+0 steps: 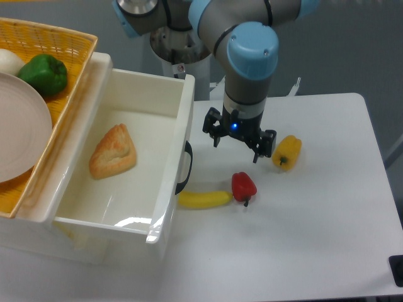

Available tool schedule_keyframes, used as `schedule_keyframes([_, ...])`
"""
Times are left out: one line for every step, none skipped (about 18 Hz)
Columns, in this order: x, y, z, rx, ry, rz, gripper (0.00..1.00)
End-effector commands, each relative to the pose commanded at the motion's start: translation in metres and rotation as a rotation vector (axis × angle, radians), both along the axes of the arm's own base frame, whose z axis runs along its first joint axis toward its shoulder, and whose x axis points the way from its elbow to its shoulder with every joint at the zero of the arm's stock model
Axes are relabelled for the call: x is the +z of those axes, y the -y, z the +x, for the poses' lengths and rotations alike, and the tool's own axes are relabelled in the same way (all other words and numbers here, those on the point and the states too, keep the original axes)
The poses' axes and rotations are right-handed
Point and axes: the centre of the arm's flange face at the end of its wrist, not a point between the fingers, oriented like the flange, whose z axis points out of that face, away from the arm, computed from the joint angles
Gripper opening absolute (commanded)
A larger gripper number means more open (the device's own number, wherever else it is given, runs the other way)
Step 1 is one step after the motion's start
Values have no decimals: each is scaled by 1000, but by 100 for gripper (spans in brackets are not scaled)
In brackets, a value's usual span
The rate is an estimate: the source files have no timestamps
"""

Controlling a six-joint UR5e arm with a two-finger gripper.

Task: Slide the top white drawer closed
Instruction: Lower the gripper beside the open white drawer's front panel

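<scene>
- My claw hangs above the counter, fingers spread wide and holding nothing — it is just beyond the front of the top white drawer, so a push against that front looks like the step in hand.
- The top white drawer stands pulled far out at the counter's left edge, its black handle facing my claw; a pastry lies inside.
- A banana lies on the counter just beside the drawer front, its end under the handle, touching a red pepper; a yellow pepper sits by my far finger.
- A basket rests on the cabinet top, with a plate and a green pepper — cut off by the frame.
- The lower drawer is hidden beneath the open one; I cannot make it out.
</scene>
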Motion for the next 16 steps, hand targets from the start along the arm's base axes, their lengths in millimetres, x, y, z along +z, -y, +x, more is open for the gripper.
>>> schedule_keyframes([-5, 0, -2, 0, 3, -12, 100])
schedule_keyframes([-9, 0, -3, 2, 5, -19, 100])
schedule_keyframes([-15, 0, -4, 3, 11, -29, 100])
schedule_keyframes([-22, 0, -3, 9, 18, -38, 100])
schedule_keyframes([-27, 0, -4, 19, 21, -40, 100])
schedule_keyframes([-33, 0, -5, 20, 24, -40, 100])
schedule_keyframes([-37, 1, -3, 20, 25, -40, 100])
schedule_keyframes([-41, 2, -2, 22, 29, -44, 100])
schedule_keyframes([-42, 3, -1, 23, 30, -44, 100])
schedule_keyframes([-42, 3, -2, 25, 28, -41, 100])
schedule_keyframes([-42, 2, -1, 23, 28, -39, 100])
schedule_keyframes([-44, 2, -1, 23, 30, -41, 100])
schedule_keyframes([-47, 2, -1, 23, 33, -43, 100])
schedule_keyframes([-52, 4, 0, 25, 40, -46, 100])
schedule_keyframes([-55, 3, -1, 25, 37, -44, 100])
schedule_keyframes([-58, 3, -1, 25, 36, -45, 100])
